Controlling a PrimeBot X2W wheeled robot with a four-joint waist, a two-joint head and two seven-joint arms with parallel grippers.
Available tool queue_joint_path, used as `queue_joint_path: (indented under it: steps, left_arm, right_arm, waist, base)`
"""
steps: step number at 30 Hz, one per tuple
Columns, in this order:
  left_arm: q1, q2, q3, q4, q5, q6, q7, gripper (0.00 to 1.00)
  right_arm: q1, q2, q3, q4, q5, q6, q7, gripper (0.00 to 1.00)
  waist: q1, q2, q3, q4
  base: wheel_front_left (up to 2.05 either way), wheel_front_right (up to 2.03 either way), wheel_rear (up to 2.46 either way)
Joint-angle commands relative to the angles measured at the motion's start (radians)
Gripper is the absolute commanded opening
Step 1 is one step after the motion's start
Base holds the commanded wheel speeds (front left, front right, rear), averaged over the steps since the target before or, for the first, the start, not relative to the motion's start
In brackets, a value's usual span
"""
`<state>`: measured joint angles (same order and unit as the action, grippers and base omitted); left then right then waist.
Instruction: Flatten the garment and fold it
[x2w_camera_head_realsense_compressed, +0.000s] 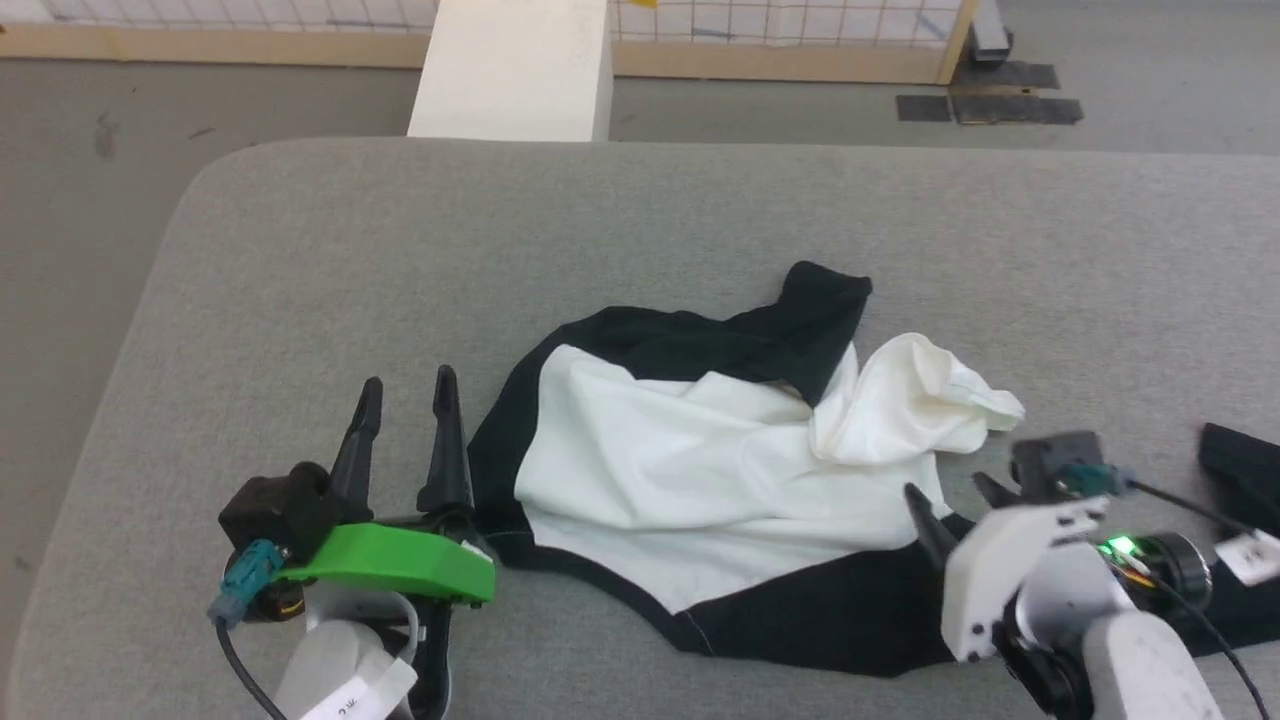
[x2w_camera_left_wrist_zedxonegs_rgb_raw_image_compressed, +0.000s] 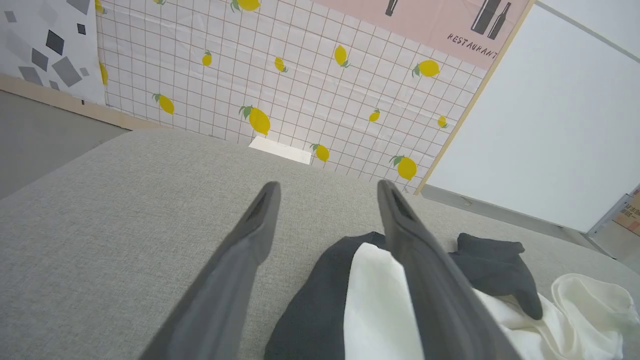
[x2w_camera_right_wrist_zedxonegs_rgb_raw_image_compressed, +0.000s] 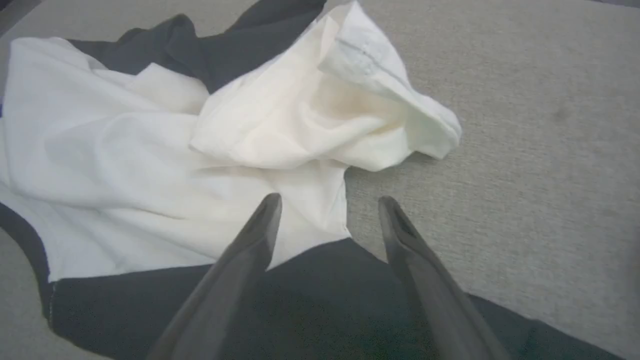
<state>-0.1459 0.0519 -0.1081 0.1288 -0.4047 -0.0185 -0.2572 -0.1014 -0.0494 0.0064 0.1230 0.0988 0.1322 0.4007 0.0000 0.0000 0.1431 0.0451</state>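
I was on the flattening step: the shirt (x2w_camera_head_realsense_compressed: 700, 460) lay bunched, my left gripper (x2w_camera_head_realsense_compressed: 408, 380) and right gripper (x2w_camera_head_realsense_compressed: 948, 487) both apart, empty. Next, I judged, grab its crumpled white corner.

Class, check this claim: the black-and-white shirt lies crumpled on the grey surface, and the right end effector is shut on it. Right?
Not quite: the right end effector is open, jaws apart over the shirt, as the right wrist view shows. The rest stands.
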Motion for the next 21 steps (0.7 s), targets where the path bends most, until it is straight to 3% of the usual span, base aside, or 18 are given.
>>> queue_joint_path:
  steps: [1,9,10,11,12,15,21]
  left_arm:
    - [-0.018,-0.002,-0.004,-0.007,0.0,-0.005,-0.005,1.0]
    - [-0.036,-0.002,-0.022,-0.017,-0.013,0.0,-0.005,1.0]
    - [-0.037,-0.002,-0.025,-0.016,-0.015,0.001,-0.005,1.0]
    - [-0.037,-0.002,-0.027,-0.016,-0.015,0.002,-0.005,1.0]
    - [-0.037,-0.002,-0.028,-0.015,-0.016,0.003,-0.005,1.0]
    - [-0.035,-0.002,-0.031,-0.013,-0.02,0.005,-0.005,1.0]
    - [-0.028,-0.002,-0.032,-0.008,-0.024,0.009,-0.005,1.0]
  right_arm:
    - [-0.04,-0.001,0.006,0.024,-0.009,-0.002,0.029,1.0]
    - [-0.154,-0.012,-0.021,0.186,-0.05,-0.002,0.3,1.0]
    - [-0.156,-0.013,-0.022,0.2,-0.036,-0.002,0.346,0.48]
    - [-0.157,-0.02,-0.024,0.204,-0.032,-0.002,0.376,0.3]
    - [-0.16,-0.036,-0.031,0.199,-0.036,-0.002,0.398,0.0]
    - [-0.164,-0.076,-0.089,0.162,-0.063,-0.002,0.391,0.0]
    - [-0.153,-0.114,-0.32,0.083,-0.174,-0.002,0.275,0.0]
  waist:
    - [0.0,0.0,0.031,0.033]
    - [0.0,0.0,0.081,0.095]
    - [0.0,0.0,0.082,0.101]
    - [0.0,0.0,0.082,0.105]
    - [0.0,0.0,0.082,0.108]
    - [0.0,0.0,0.076,0.115]
    - [0.0,0.0,0.055,0.113]
  base:
    - [0.0,0.0,0.0]
    - [0.0,0.0,0.0]
    - [0.0,0.0,0.0]
    - [0.0,0.0,0.0]
    - [0.0,0.0,0.0]
    - [0.0,0.0,0.0]
    - [0.0,0.0,0.0]
